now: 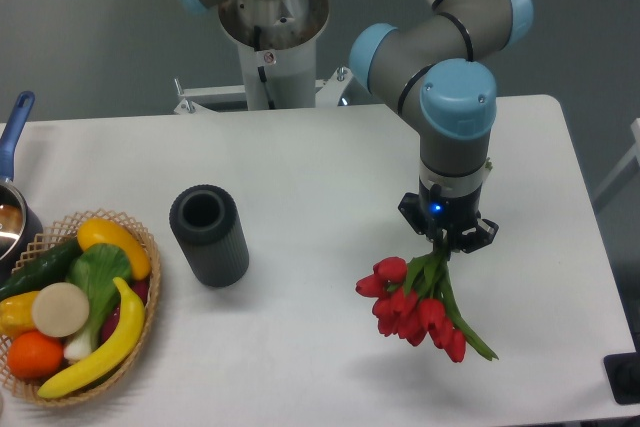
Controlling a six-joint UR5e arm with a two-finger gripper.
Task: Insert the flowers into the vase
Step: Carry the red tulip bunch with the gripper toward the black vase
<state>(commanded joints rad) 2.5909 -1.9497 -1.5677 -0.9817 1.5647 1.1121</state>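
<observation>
Below the tool [441, 244], flowers [415, 312] hang, apparently gripped.

Stems' upper ends behind gripper [446, 238]

A woven basket [148, 277] of fruit and vegetables sat far left of the gripper, a banana [100, 352] along its edge. A blue-handled pot [12, 197] stood farther left.

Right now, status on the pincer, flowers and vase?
Pincer shut on flowers, bunch hanging below it. Vase upright, its hole empty, well apart from the pincer. Basket beside vase, not between.
</observation>
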